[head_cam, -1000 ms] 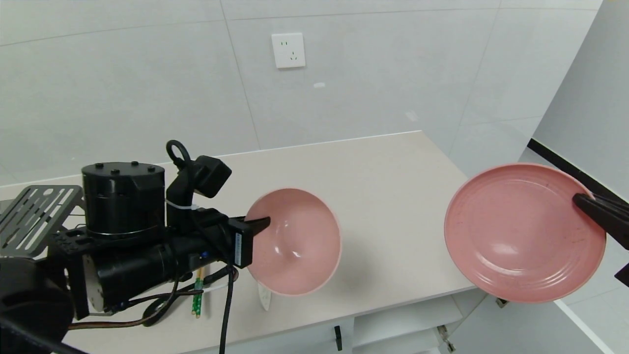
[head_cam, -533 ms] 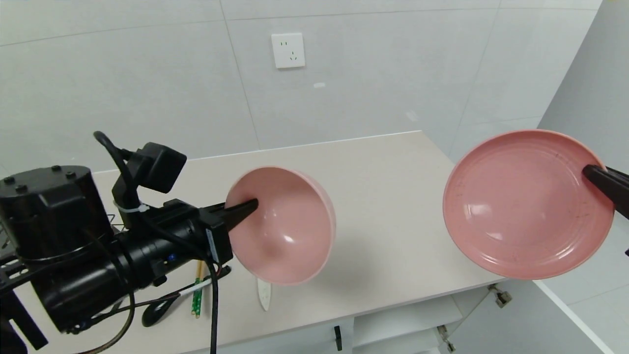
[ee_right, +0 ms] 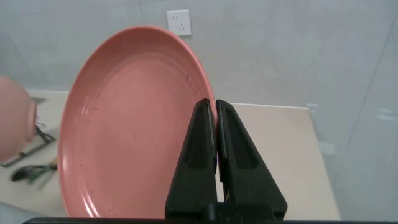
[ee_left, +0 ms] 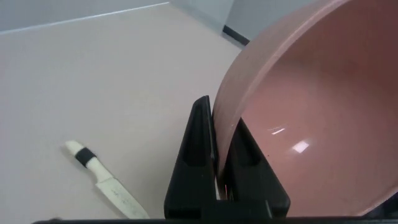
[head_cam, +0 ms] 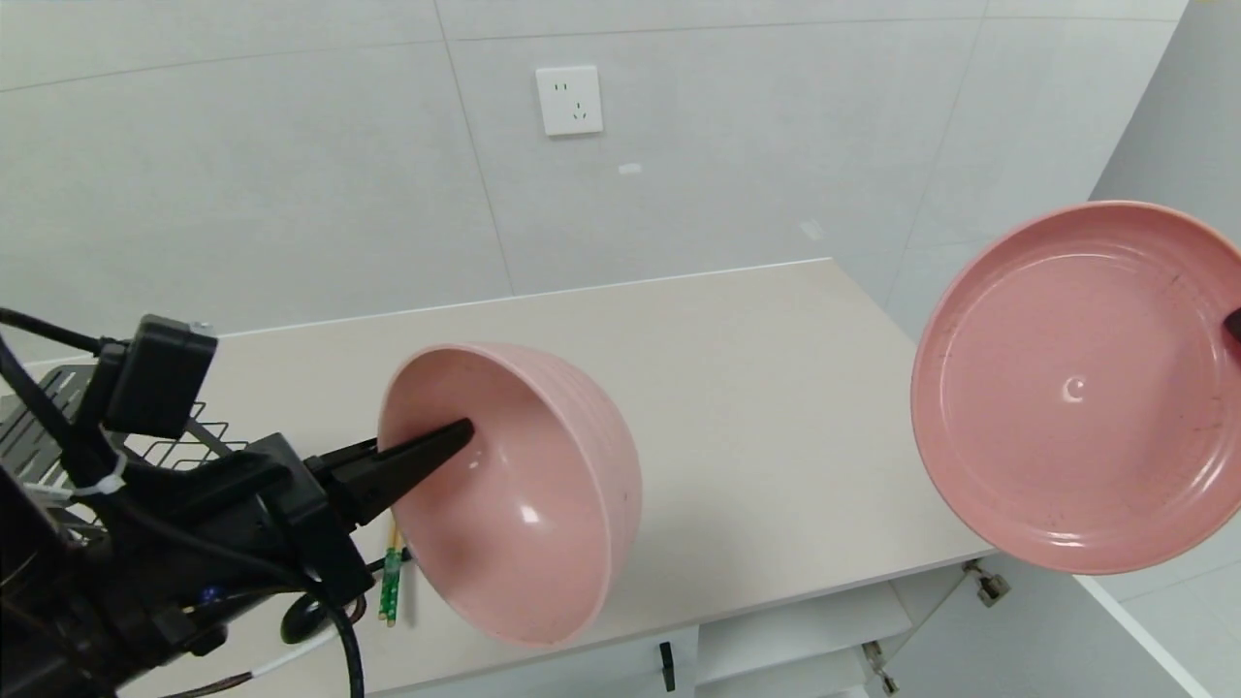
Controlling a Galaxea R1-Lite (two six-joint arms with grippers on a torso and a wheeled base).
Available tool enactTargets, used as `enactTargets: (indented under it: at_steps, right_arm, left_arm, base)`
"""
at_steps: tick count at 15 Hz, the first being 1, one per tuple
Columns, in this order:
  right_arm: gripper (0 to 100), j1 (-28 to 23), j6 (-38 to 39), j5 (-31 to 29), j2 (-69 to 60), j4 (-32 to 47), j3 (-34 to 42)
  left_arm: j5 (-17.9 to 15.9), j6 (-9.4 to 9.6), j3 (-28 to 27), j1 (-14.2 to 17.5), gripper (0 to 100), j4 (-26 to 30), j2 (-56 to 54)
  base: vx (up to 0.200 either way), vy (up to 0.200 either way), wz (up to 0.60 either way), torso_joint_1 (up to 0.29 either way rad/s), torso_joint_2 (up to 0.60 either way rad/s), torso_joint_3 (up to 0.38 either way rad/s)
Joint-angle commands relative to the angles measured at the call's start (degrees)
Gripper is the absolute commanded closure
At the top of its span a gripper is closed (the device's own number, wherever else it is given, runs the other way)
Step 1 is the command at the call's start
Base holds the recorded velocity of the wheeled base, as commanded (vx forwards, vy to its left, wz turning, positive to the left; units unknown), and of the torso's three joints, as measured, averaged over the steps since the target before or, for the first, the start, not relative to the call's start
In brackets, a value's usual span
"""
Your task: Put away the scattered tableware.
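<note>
A pink bowl [head_cam: 524, 504] hangs tipped on its side over the front of the beige counter [head_cam: 756, 388]. My left gripper [head_cam: 441, 446] is shut on its rim, one finger inside the bowl. In the left wrist view the bowl [ee_left: 311, 124] has its rim pinched in the left gripper [ee_left: 219, 118]. A pink plate [head_cam: 1076, 388] is held nearly upright in the air past the counter's right end, with my right gripper [head_cam: 1233, 325] at its right edge. In the right wrist view the right gripper [ee_right: 213, 106] is shut on the rim of the plate [ee_right: 130, 118].
A white knife [ee_left: 106, 183] lies on the counter below the bowl. Green-tipped chopsticks [head_cam: 391, 582] lie near the front edge, and a black wire rack [head_cam: 39, 417] stands at the far left. A wall socket [head_cam: 569, 99] sits above; cabinet fronts [head_cam: 667, 667] run below the counter.
My left arm has drawn back to the left with the bowl, tipping it further onto its side. The right gripper has lifted the plate and stood it more upright.
</note>
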Motion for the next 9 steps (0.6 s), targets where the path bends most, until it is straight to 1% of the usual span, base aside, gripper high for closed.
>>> enactTargets:
  at_steps: [1, 2, 3, 4, 5, 6, 7, 8, 9]
  right_arm:
    - [100, 0.0, 1.0, 0.2, 1.0, -0.2, -0.1]
    - [100, 0.0, 1.0, 0.1, 2.0, -0.2, -0.1]
    - [100, 0.0, 1.0, 0.1, 2.8, -0.2, 0.1]
    - [100, 0.0, 1.0, 0.1, 3.1, -0.2, 0.2]
    - [100, 0.0, 1.0, 0.1, 3.1, -0.2, 0.2]
    - [100, 0.0, 1.0, 0.1, 3.1, -0.2, 0.6]
    - [100, 0.0, -0.3, 0.2, 3.9, -1.4, 1.3]
    - [100, 0.0, -1.8, 0.2, 5.1, -4.2, 1.4]
    - [100, 0.0, -1.9, 0.2, 6.3, -7.6, 1.9]
  left_arm:
    - [1.7, -1.17, 1.9, -0.2, 100, 1.1, -4.7]
    - [5.7, -1.61, 3.5, -0.2, 100, 2.4, -5.9]
    - [11.7, -2.58, 5.4, -0.2, 100, 3.8, -7.3]
    - [16.8, -6.53, 6.7, -0.7, 100, 4.4, -8.0]
    - [17.3, -8.47, 6.5, -1.3, 100, 4.4, -8.3]
    - [17.3, -11.9, 6.0, -1.6, 100, 4.6, -9.6]
    - [17.0, -11.54, 6.0, -1.6, 100, 4.4, -9.1]
    - [15.9, -11.28, 6.2, -1.6, 100, 3.8, -8.5]
    - [13.8, -10.58, 6.3, -1.6, 100, 2.3, -8.1]
  base:
    - [0.0, 0.0, 0.0, 0.0, 0.0, 0.0]
    - [0.0, 0.0, 0.0, 0.0, 0.0, 0.0]
    - [0.0, 0.0, 0.0, 0.0, 0.0, 0.0]
    - [0.0, 0.0, 0.0, 0.0, 0.0, 0.0]
    - [0.0, 0.0, 0.0, 0.0, 0.0, 0.0]
    - [0.0, 0.0, 0.0, 0.0, 0.0, 0.0]
    - [0.0, 0.0, 0.0, 0.0, 0.0, 0.0]
    - [0.0, 0.0, 0.0, 0.0, 0.0, 0.0]
    - [0.0, 0.0, 0.0, 0.0, 0.0, 0.0]
